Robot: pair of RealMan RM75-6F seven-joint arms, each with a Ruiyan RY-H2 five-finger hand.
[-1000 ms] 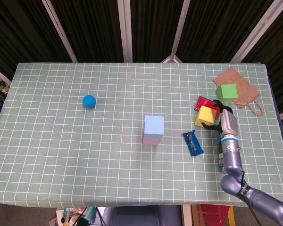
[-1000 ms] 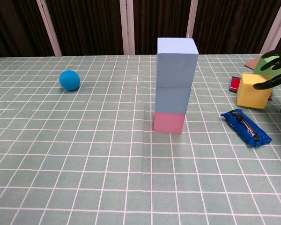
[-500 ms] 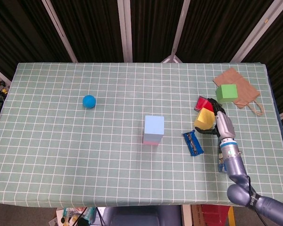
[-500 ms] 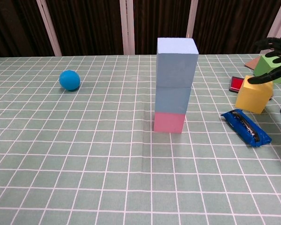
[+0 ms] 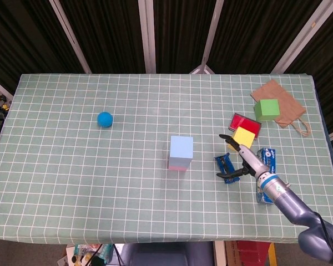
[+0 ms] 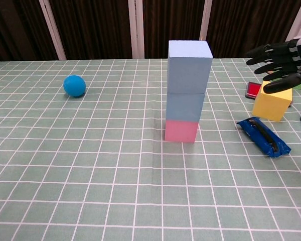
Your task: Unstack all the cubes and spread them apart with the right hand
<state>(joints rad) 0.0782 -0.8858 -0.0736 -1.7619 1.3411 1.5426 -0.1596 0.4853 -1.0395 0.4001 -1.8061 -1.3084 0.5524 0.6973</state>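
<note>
A stack of three cubes stands mid-table: a light blue cube (image 6: 189, 57) on top, a duller blue cube (image 6: 185, 106) under it, and a pink cube (image 6: 181, 131) at the bottom. From the head view I see only the light blue top (image 5: 181, 147) and a pink edge (image 5: 178, 167). A yellow cube (image 5: 244, 136) (image 6: 272, 103) sits alone to the right. My right hand (image 5: 240, 160) (image 6: 281, 63) hovers open, fingers spread, over the yellow cube and a blue packet, touching neither. The left hand is out of both views.
A blue snack packet (image 5: 226, 168) (image 6: 263, 135) lies under the right hand. A second blue packet (image 5: 265, 166), a red flat box (image 5: 244, 122), a green cube (image 5: 266, 109) on a brown paper bag (image 5: 283, 100) and a blue ball (image 5: 104, 118) are also on the table.
The right hand has left the yellow cube, which now rests flat on the table, and has moved left towards the stack with its fingers spread.
</note>
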